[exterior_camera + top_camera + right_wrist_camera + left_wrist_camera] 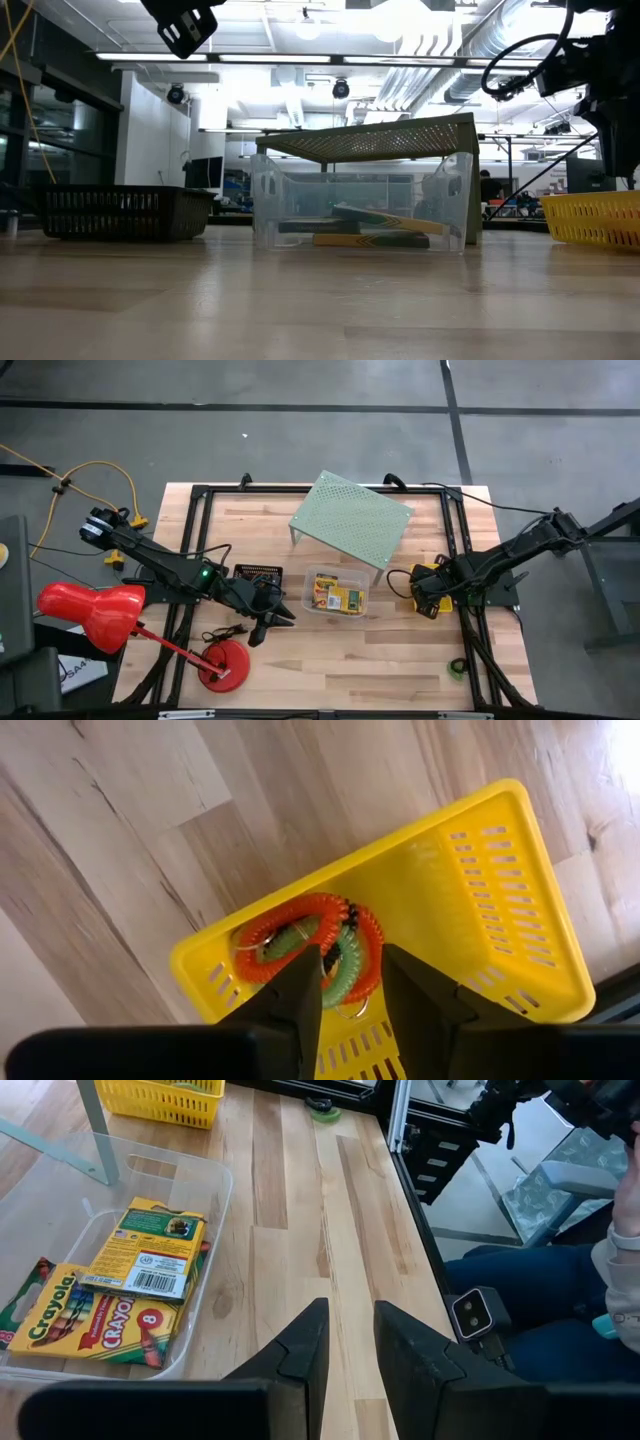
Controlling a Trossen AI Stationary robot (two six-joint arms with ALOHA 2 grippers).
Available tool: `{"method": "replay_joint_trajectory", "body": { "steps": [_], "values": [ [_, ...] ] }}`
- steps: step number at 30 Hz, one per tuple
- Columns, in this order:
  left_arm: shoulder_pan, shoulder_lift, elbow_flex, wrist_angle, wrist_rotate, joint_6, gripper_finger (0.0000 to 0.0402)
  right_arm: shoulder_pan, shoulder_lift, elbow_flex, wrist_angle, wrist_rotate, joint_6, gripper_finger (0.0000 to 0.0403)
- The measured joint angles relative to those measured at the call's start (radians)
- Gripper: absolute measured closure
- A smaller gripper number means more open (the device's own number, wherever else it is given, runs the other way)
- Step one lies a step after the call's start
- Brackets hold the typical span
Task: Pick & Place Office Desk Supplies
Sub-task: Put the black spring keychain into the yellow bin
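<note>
My right gripper (pixel 345 990) stands open, pointing down over the yellow basket (pixel 500 890) at the table's right (pixel 425 607). Red and green coil rings (pixel 300 935) lie on the basket's floor just below its fingertips; I cannot see that it touches them. My left gripper (pixel 350 1350) hangs open above the bare wood, left of the clear tub (pixel 315 575), with nothing between its fingers (pixel 275 622). Green-and-yellow crayon boxes (pixel 150 1250) lie flat in the tub. A small black mesh tray (pixel 258 573) stands beside the left arm.
The pale green perforated shelf (pixel 350 520) stands on legs behind the tub. A red desk lamp (pixel 90 610) with a round base (pixel 225 665) sits near left. A green ring (pixel 456 668) lies near right. A seated person (pixel 560 1300) is beyond the table's near edge.
</note>
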Motion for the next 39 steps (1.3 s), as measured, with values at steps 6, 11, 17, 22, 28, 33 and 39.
{"method": "replay_joint_trajectory", "body": {
  "steps": [6,11,17,22,28,33,39],
  "values": [
    [0.0,0.0,0.0,0.0,0.0,0.0,0.0324,0.001,0.0,0.0,0.02,-0.028,-0.03,0.0311],
    [0.0,0.0,0.0,0.0,0.0,0.0,0.0324,0.008,0.0,0.0,0.104,-0.19,-0.073,0.0312],
    [0.0,0.0,0.0,0.0,0.0,0.0,0.0324,0.118,0.01,0.0,0.185,-0.224,-0.034,0.0312],
    [0.0,0.0,0.0,0.0,0.0,0.0,0.0324,0.232,0.01,0.0,0.237,-0.21,0.089,0.0312],
    [0.0,0.0,0.0,0.0,0.0,0.0,0.0324,0.365,0.01,0.0,0.249,-0.204,0.234,0.0312],
    [0.0,0.0,0.0,0.0,0.0,0.0,0.0324,0.429,0.016,0.0,0.296,-0.197,0.232,0.0312],
    [0.0,0.0,0.0,0.0,0.0,0.0,0.0324,0.471,0.092,0.0,0.367,-0.225,0.127,0.0312]
  ]
}}
